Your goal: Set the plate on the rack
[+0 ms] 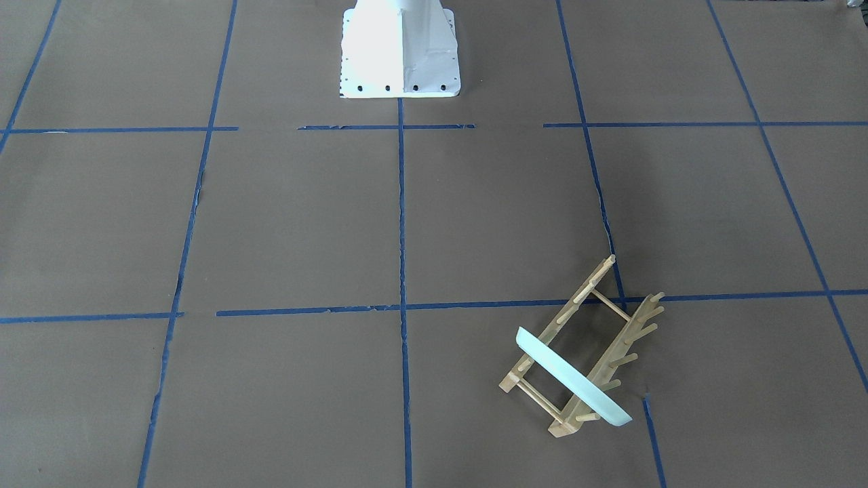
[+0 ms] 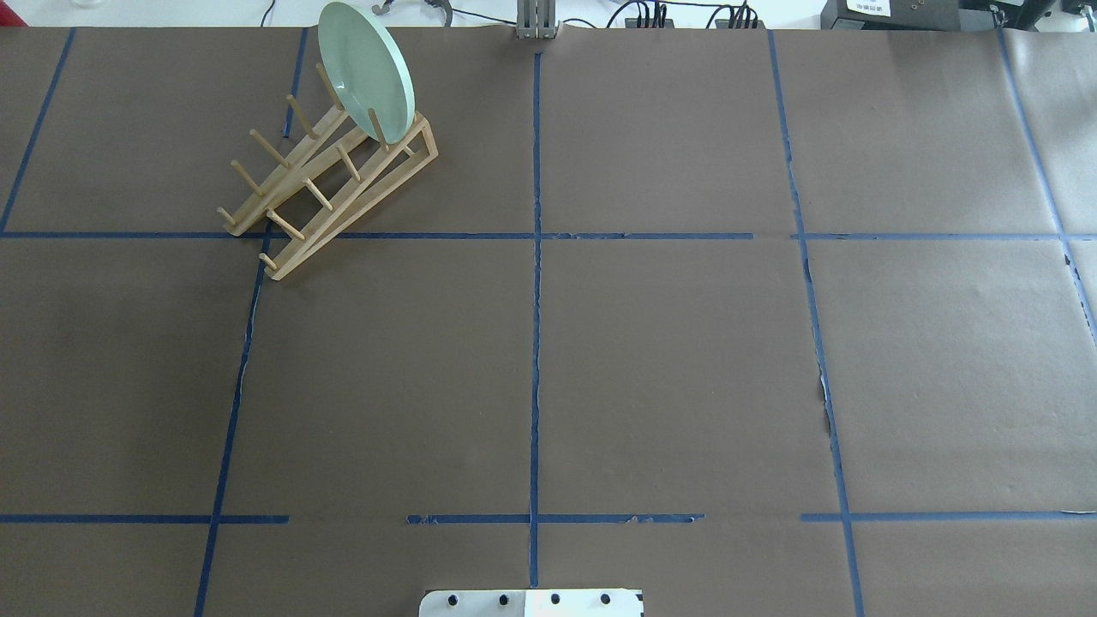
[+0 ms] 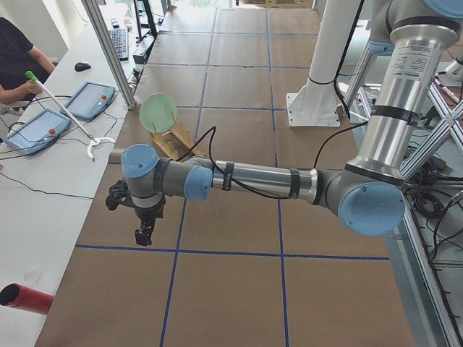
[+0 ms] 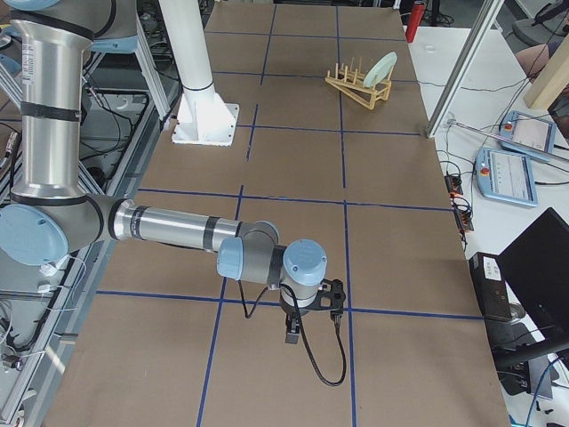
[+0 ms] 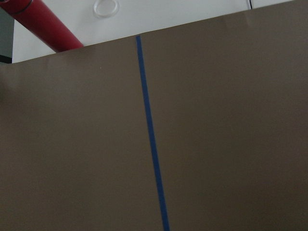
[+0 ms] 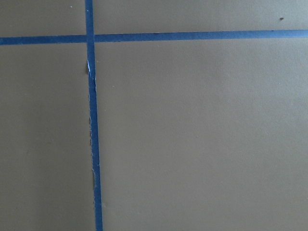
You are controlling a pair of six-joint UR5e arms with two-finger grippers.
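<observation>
The mint-green plate stands on edge between the pegs at the far end of the wooden rack, near the table's far left corner. My left gripper and right gripper hang above the table, well apart from the rack. Both are wide open.

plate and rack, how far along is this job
Done: the plate stands on edge in the rack, in the end slot and leaning against the pegs, with nothing else touching it.
In hand: nothing. The left tool and right tool both hang well away from the rack, and neither wrist view shows the plate.
Left: nothing visible. The placing looks finished.
</observation>
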